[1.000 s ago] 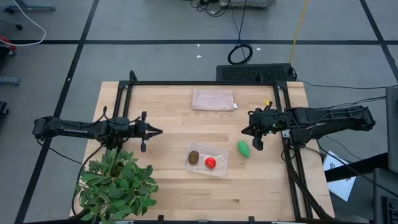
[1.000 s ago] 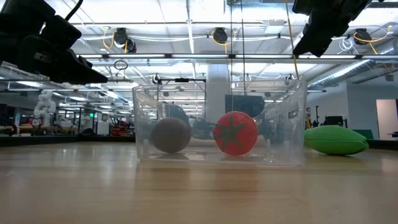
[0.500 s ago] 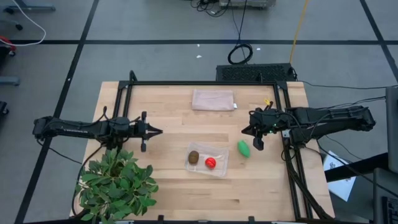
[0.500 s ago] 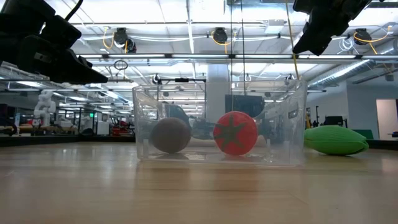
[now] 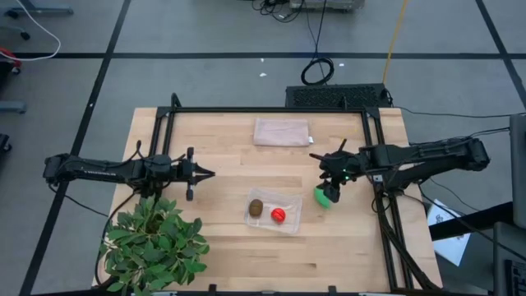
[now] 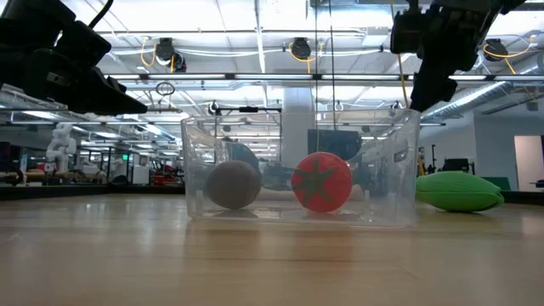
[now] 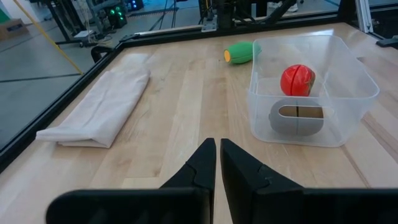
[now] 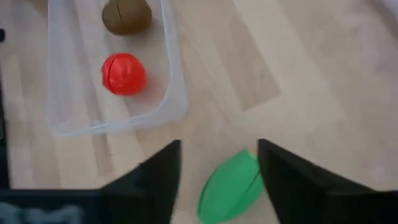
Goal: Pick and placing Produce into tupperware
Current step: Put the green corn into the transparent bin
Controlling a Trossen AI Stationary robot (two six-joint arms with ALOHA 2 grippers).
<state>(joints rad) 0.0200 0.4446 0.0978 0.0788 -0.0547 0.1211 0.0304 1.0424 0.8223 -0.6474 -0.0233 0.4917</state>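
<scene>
The right gripper (image 8: 219, 163) hangs above the green oval (image 8: 231, 186) with its dark fingers (image 8: 158, 174) spread to either side of the fruit and nothing held between them. The oval lies on the bare wood just beside the tupperware (image 5: 289, 222), outside its right-hand wall, as the low view also shows (image 6: 459, 191).

Judging from this, the main risk is a poor pinch. The oval is smooth and rounded, so if the fingers close off its middle it may squirt sideways and roll, either away from the tupperware or up against its wall. A descent that goes too low could drive the fingertips into the table. On the carry, the clear wall stands fairly tall beside the fruit; a lift that is too shallow could knock the light container and shift it.

Inside the tupperware the kiwi (image 5: 256, 206) sits at the end far from the oval and the red tomato-like fruit (image 5: 278, 215) nearer to it. Room remains on the oval's side of the tomato, yet a careless drop could land on it.

The left gripper (image 7: 217, 163) waits well away on the far side of the tupperware, fingers pressed together, empty. A folded beige cloth (image 5: 282, 131) and a potted plant (image 5: 158, 241) lie well apart from the tupperware; neither blocks the path.
</scene>
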